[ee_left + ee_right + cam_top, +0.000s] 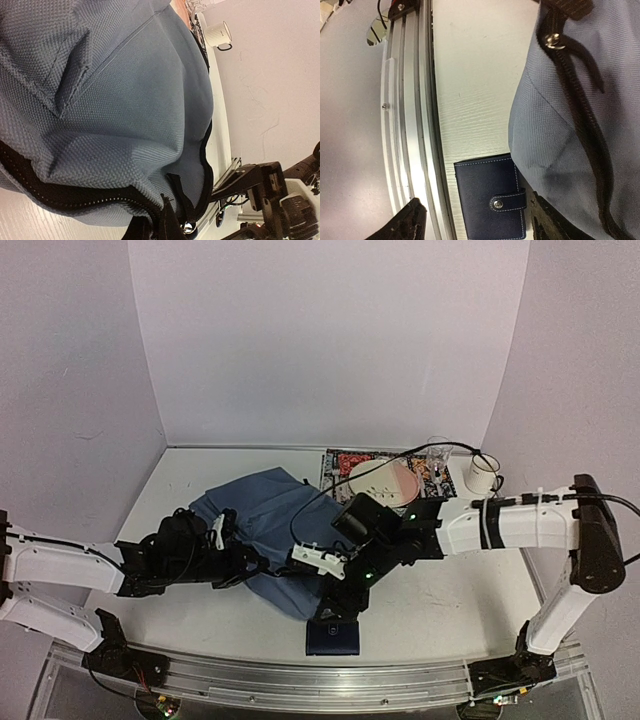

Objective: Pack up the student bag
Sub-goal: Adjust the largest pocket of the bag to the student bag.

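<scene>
The student bag (262,518) lies slumped in the middle of the table, slate-blue with black zip trim (75,197). My left gripper (238,565) sits at its near left edge, and in the left wrist view its dark fingers (167,225) are shut on the bag's zip edge. A small dark navy wallet (333,637) with a snap tab lies flat by the table's front edge, against the bag (570,125). My right gripper (342,602) hovers over the wallet (492,200) and stands open (477,212), one finger on each side with a gap to both.
At the back right are a patterned mat (345,465) with a pale pink plate (385,480) on it, a clear glass (438,453) and a white mug (482,473). An aluminium rail (415,125) runs along the near table edge, close to the wallet.
</scene>
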You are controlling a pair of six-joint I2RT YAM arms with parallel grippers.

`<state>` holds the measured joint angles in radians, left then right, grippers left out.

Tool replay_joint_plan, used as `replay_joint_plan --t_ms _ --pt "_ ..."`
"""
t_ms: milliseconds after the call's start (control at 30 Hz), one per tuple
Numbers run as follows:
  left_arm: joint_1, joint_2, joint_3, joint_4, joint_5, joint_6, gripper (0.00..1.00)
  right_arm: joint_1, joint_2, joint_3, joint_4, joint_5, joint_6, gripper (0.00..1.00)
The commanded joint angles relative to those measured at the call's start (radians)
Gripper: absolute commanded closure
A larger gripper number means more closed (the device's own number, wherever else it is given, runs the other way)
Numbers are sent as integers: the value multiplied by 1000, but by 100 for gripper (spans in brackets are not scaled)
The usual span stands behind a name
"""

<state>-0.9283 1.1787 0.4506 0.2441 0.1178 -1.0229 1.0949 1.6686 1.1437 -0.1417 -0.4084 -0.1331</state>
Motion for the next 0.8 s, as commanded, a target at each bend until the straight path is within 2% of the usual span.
replay_joint_plan --t_ms 0,100,167,333,467,567,767 --pt "16 8 51 47 -27 -8 100 0 73 66 19 96 -66 27" --pt "15 2 47 47 -15 -1 100 -3 87 61 87 197 -84 23" --pt "16 -1 47 46 -6 10 100 -17 98 79 102 208 -94 20" --pt "16 3 45 41 25 34 100 -35 140 135 112 193 -131 8" --pt "16 9 51 37 48 56 100 -47 196 171 103 123 -156 2" --pt "15 8 57 31 55 69 100 -50 241 189 75 76 -173 2" --pt "15 -16 54 20 38 75 100 -49 300 214 14 -51 -193 9"
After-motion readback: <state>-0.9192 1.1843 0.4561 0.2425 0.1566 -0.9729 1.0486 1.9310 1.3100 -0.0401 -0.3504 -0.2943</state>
